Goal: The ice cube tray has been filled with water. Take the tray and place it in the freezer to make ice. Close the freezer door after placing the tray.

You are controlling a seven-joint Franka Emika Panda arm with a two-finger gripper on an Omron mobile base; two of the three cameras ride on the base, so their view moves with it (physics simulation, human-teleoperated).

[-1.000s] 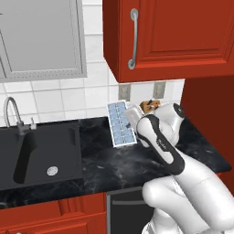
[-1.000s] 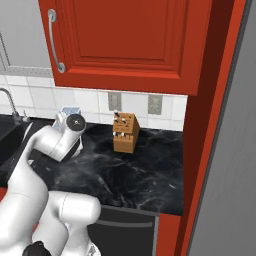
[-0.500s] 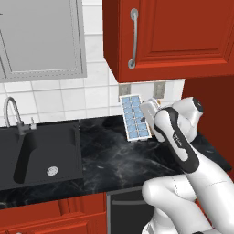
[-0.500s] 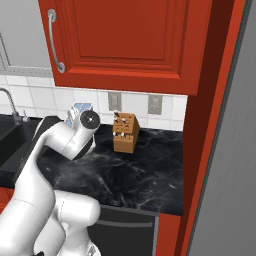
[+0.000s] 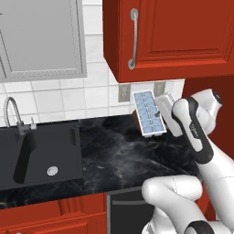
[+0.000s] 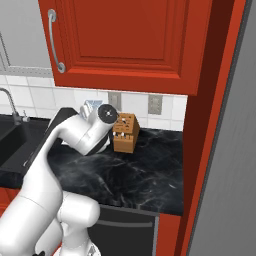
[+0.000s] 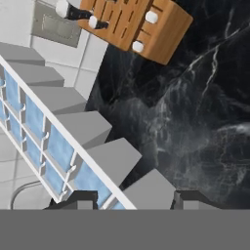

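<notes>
Gripper [image 5: 161, 111] clamped on ice cube tray [image 5: 147, 114], centre right of frame, raised clear of counter [image 5: 105, 151] for carrying.

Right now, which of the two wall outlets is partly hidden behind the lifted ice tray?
The right outlet, beside the ice tray held up by the claw. The left outlet sits clear to the left of the tray.

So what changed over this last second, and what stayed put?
The gripper, shut on the ice cube tray, lifted it off the counter and swung it right, toward the knife block; the tray now hangs tilted in the air. The grip held throughout. Knife block, sink and cabinets did not move.
</notes>
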